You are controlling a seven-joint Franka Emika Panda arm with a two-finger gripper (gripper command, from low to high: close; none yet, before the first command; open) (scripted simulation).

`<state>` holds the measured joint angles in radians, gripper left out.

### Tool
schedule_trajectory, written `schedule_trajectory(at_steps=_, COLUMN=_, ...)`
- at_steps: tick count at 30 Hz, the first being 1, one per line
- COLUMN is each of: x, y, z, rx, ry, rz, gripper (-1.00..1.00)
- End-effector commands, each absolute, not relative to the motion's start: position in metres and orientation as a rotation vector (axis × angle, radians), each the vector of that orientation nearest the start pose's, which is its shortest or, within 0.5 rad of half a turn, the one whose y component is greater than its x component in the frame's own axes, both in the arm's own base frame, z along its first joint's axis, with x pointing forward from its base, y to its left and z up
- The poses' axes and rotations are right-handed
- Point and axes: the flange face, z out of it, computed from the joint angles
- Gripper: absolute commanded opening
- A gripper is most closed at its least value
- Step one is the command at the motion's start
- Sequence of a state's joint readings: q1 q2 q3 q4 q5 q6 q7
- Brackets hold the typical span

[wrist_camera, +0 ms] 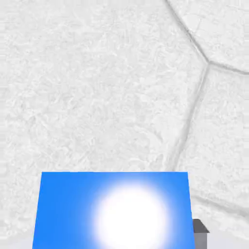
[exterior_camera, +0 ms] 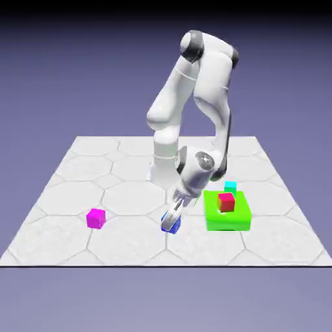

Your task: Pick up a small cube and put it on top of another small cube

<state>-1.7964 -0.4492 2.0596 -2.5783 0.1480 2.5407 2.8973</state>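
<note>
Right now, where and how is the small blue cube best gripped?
Probably by two opposite upright sides, coming from above, as the tool does: the small solid blue cube sits flat, its top uncovered, its faces flat and straight-edged.

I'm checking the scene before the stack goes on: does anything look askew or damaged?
Nothing stands out. The magenta cube looks whole, the red cube sits on the green block, and the gripper is at the blue cube.
</note>
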Motion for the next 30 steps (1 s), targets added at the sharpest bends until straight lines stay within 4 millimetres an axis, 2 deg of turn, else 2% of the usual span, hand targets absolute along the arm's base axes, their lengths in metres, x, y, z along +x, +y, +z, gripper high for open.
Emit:
schedule_trajectory(at_steps=1, x=0.414, y=0.063, z=0.183, rx=-0.607, ry=3.261, rz=-0.549, gripper=-1.0)
schedule_trajectory(at_steps=3, x=0.414, y=0.065, z=0.187, rx=-0.607, ry=3.263, rz=-0.544, gripper=-1.0)
schedule_trajectory(at_steps=8, x=0.418, y=0.003, z=0.199, rx=-0.628, ry=3.29, rz=-0.528, gripper=-1.0)
schedule_trajectory(at_steps=13, x=0.413, y=-0.06, z=0.211, rx=-0.646, ry=3.297, rz=-0.514, gripper=-1.0)
schedule_trajectory(at_steps=19, x=0.393, y=-0.133, z=0.226, rx=-0.66, ry=3.284, rz=-0.512, gripper=-1.0)
schedule_trajectory(at_steps=25, x=0.359, y=-0.201, z=0.24, rx=-0.662, ry=3.251, rz=-0.543, gripper=-1.0)
schedule_trajectory(at_steps=26, x=0.353, y=-0.209, z=0.242, rx=-0.661, ry=3.246, rz=-0.549, gripper=-1.0)
schedule_trajectory(at_steps=27, x=0.353, y=-0.209, z=0.242, rx=-0.661, ry=3.246, rz=-0.549, gripper=-1.0)
schedule_trajectory(at_steps=30, x=0.355, y=-0.211, z=0.228, rx=-0.665, ry=3.244, rz=-0.536, gripper=-1.0)
